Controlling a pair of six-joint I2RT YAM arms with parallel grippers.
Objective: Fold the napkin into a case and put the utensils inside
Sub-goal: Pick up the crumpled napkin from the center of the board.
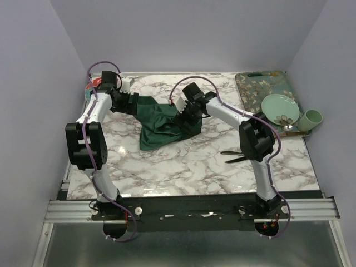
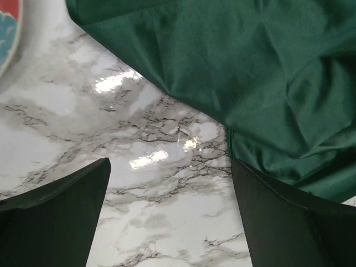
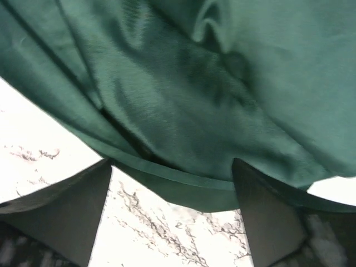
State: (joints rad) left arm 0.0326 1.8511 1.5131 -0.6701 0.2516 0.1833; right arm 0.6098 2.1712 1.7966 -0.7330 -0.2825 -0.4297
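The dark green napkin (image 1: pixel 166 123) lies crumpled on the marble table at the middle back. My left gripper (image 1: pixel 135 103) is at its left end, open. In the left wrist view (image 2: pixel 169 167) bare marble lies between the fingers, and the napkin (image 2: pixel 233 72) runs past the right fingertip (image 2: pixel 245 183). My right gripper (image 1: pixel 187 114) is over the napkin's right part, open. In the right wrist view (image 3: pixel 172 167) the napkin's hem (image 3: pixel 183 178) lies between the fingertips, not pinched. The two black utensils (image 1: pixel 236 156) lie on the table to the right, beside the right arm.
A teal floral tray (image 1: pixel 251 89) stands at the back right with a light green plate (image 1: pixel 278 107) on it and a green cup (image 1: pixel 312 118) beside it. A red and teal plate (image 1: pixel 93 84) shows at the back left, also in the left wrist view (image 2: pixel 8 33).
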